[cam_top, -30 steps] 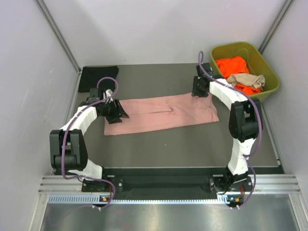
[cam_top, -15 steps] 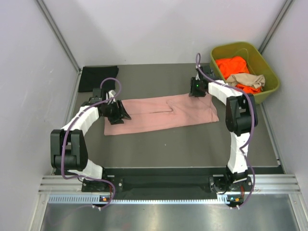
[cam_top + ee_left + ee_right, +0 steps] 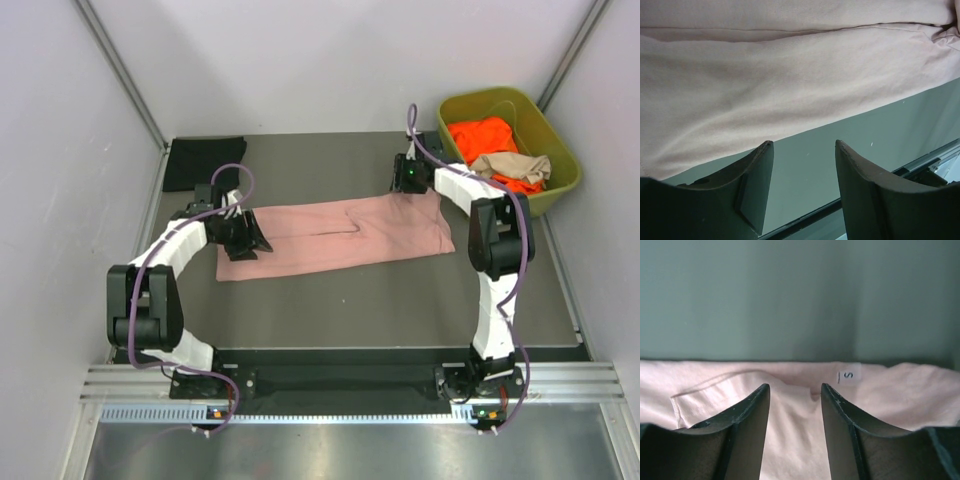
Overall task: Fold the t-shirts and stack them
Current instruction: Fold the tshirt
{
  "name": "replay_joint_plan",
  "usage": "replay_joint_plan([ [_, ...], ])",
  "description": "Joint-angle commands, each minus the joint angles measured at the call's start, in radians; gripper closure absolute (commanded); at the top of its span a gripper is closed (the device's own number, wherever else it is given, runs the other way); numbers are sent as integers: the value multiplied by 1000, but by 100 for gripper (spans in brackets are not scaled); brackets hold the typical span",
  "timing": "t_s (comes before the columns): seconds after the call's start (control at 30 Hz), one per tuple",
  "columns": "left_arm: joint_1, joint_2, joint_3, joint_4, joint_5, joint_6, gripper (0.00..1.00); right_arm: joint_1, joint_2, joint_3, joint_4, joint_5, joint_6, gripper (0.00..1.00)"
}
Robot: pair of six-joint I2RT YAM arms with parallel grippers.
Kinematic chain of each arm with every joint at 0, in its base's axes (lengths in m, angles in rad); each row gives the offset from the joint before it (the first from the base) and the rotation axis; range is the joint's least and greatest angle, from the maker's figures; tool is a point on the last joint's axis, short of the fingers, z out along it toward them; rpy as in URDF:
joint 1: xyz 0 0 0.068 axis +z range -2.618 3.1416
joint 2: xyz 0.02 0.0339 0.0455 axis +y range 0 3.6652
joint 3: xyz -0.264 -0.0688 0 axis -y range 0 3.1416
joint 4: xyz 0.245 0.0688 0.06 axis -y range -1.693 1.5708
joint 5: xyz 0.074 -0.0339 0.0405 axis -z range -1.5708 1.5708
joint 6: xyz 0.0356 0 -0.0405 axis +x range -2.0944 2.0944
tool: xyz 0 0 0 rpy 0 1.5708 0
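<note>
The dusty pink t-shirt (image 3: pixel 340 235) lies spread flat in a long band across the middle of the dark worktop (image 3: pixel 350 300), with the left fingers (image 3: pixel 243 240) over its left end and the right fingers (image 3: pixel 408 180) at its upper right edge. Both pairs stand apart and clamp nothing: the left over the shirt's edge and bare worktop, the right over the neckline beside a white label (image 3: pixel 849 375) marked S. A folded black t-shirt (image 3: pixel 203 162) sits at the upper left, while an orange t-shirt (image 3: pixel 482 135) and a tan t-shirt (image 3: pixel 512 165) lie crumpled in the olive-green bin (image 3: pixel 558 185) at the upper right
</note>
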Motion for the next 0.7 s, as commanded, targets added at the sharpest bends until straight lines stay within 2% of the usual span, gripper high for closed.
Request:
replay_joint_plan([
  [0.0,2,4,37,-8,7,29,43,-14,27,64,38,-16,-24,54],
  [0.23,2,-1,33,-11,3,32,43,-14,68,99,21,-52,-15,55],
  [0.53,2,4,31,-6,3,28,43,-14,39,56,53,-92,-1,58],
  [0.63,2,7,31,0,9,22,43,-14,28,62,61,-108,10,66],
  [0.67,2,5,31,0,10,19,43,-12,25,64,64,-112,21,74],
])
